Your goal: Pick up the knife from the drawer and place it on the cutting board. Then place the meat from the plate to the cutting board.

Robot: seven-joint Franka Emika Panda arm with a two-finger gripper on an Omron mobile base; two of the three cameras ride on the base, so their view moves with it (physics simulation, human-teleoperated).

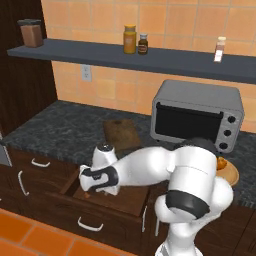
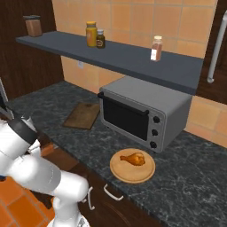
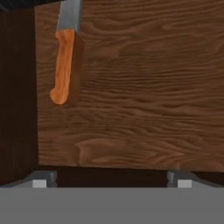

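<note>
Fingers [image 3: 112, 178] spread wide, empty, above the drawer [image 3: 140, 87] floor; knife [image 3: 64, 57] flat at the floor's left, orange handle nearest; cutting board [image 1: 121, 133] on bench [image 1: 60, 130] left of toaster oven [image 1: 196, 115]; meat [image 2: 133, 158] on plate [image 2: 128, 172].

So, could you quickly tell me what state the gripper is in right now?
Gripper: open and holding nothing, above the drawer floor; the knife lies off to one side, untouched.

No text, label, brand, number or sign can be read anywhere, not on the shelf's jars [image 1: 130, 39] nor the toaster oven [image 1: 196, 115].
</note>
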